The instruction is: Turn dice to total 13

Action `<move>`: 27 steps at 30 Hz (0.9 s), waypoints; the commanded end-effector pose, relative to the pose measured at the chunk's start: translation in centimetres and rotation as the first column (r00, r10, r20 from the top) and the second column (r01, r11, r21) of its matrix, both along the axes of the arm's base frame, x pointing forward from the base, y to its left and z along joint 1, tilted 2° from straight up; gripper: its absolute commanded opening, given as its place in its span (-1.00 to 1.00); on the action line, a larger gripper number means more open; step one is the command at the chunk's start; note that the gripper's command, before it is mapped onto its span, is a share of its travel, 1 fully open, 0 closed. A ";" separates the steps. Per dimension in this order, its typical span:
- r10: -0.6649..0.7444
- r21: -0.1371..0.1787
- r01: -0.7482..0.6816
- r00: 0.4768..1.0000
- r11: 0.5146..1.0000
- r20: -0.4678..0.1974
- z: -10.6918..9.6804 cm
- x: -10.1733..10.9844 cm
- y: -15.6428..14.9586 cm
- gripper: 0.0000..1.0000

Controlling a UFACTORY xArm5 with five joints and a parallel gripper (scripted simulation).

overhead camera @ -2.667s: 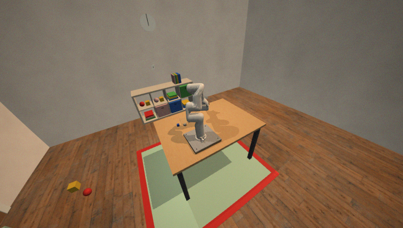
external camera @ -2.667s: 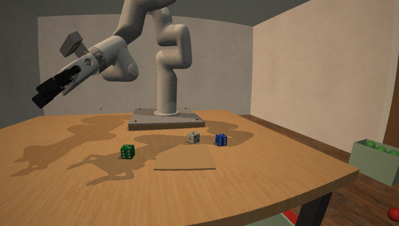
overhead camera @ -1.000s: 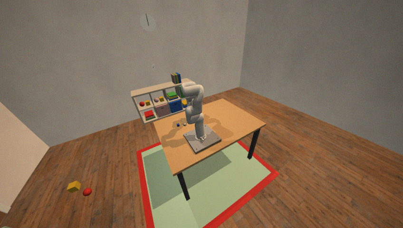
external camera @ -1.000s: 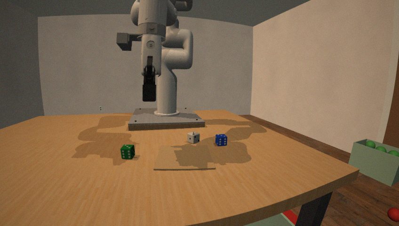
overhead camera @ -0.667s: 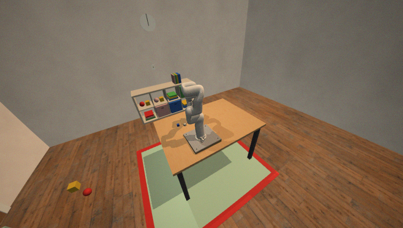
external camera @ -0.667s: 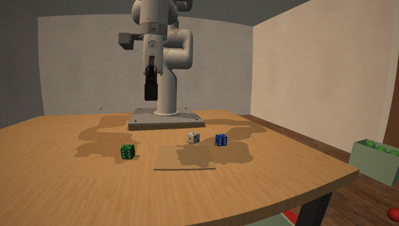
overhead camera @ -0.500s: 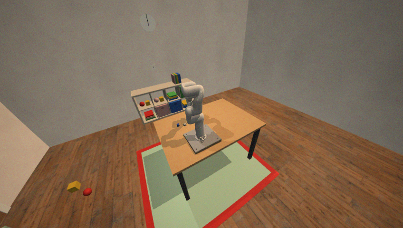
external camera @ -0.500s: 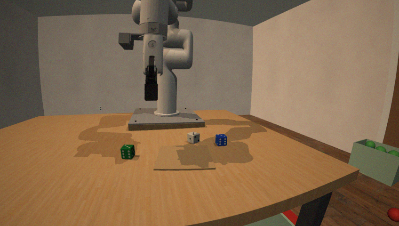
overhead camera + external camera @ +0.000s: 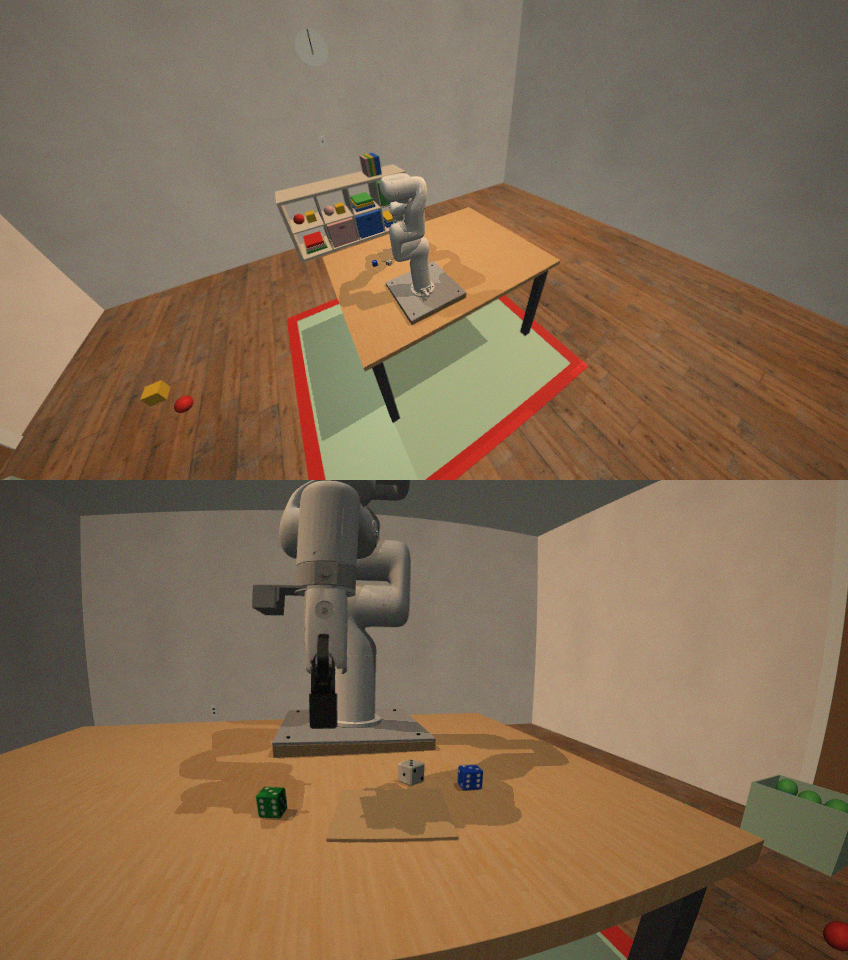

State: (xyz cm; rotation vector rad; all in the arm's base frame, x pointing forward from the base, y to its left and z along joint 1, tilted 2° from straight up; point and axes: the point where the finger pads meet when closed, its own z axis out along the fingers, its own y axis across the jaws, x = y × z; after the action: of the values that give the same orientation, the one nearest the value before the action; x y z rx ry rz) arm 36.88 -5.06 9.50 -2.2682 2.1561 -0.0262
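Exterior view: tool (image 9: 323, 717) hangs spread and empty above the surface (image 9: 148, 866), near the arm's base. Green die (image 9: 271, 801), grey die (image 9: 411, 772) and blue die (image 9: 470, 777) all lie camera-side of it, off the mat (image 9: 357, 824); grey is likely nearest.

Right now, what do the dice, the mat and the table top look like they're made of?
The green die, grey die and blue die look like hard, matte plastic: flat solid colour, crisp edges, contrasting pips. The mat looks like thin card or cork, tan, dull and nearly flush with the surface. The table top looks like light varnished wood, with grain streaks running along it.
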 end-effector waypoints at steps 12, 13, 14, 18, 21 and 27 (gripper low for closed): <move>0.000 0.000 0.000 1.000 1.000 0.003 -5.7 0.6 0.2 1.00; 0.000 0.000 0.000 1.000 1.000 0.003 -5.7 0.6 0.2 1.00; 0.000 0.000 0.000 1.000 1.000 0.003 -5.7 0.6 0.2 1.00; 0.000 0.000 0.000 1.000 1.000 0.003 -5.7 0.6 0.2 1.00; 0.000 0.000 0.000 1.000 1.000 0.003 -5.7 0.6 0.2 1.00; 0.000 0.000 0.000 1.000 1.000 0.003 -5.7 0.6 0.2 1.00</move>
State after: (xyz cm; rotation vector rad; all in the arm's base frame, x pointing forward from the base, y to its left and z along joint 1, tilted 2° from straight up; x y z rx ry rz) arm 37.33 -4.84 3.68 -2.2682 2.1561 -0.0258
